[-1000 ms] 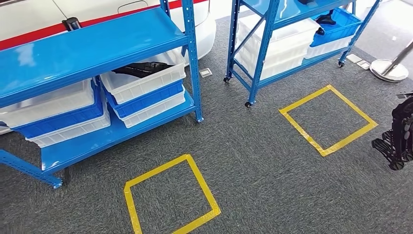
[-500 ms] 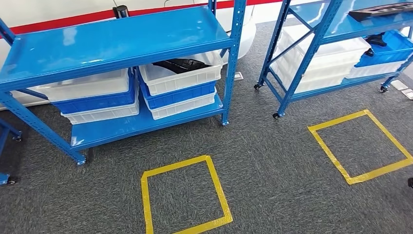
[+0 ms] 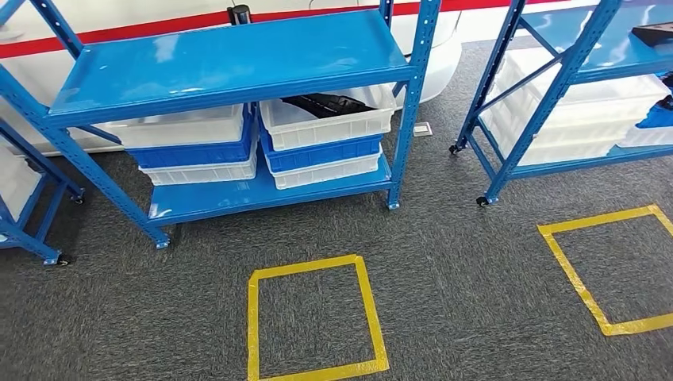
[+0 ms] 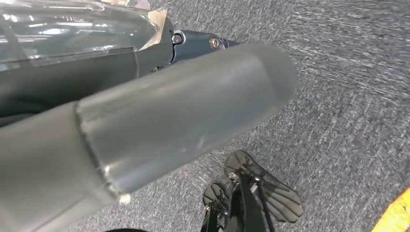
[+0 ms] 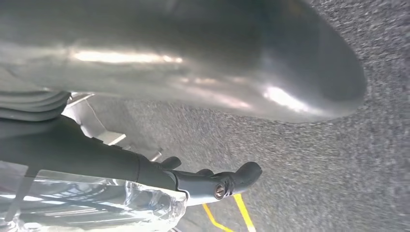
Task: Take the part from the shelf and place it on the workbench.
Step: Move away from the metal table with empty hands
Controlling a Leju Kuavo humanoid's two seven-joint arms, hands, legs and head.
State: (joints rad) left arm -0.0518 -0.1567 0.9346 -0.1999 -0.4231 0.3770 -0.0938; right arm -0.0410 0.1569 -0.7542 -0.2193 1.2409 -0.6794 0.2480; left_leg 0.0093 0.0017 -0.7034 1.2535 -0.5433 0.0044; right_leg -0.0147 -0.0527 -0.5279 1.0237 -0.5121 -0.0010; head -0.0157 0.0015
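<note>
A black part (image 3: 329,102) lies in the top white bin (image 3: 325,123) of a stack on the lower level of the blue shelf (image 3: 230,59) ahead of me. Another black part (image 3: 655,33) rests on the top level of the right-hand shelf (image 3: 555,87). My left hand (image 4: 183,111) hangs above the grey carpet, thumb and dark fingers stretched out with nothing in them. My right hand (image 5: 193,72) hangs the same way over the carpet and holds nothing.
White and blue bins (image 3: 194,143) are stacked on the shelf's lower level. Two yellow tape squares (image 3: 252,325) (image 3: 595,220) mark the carpet in front of the shelves. A third blue shelf frame (image 3: 32,206) stands at the far left.
The whole picture has shifted right as the camera turned; the middle shelf now faces me more squarely, still at a slight angle. The things themselves have not moved.
</note>
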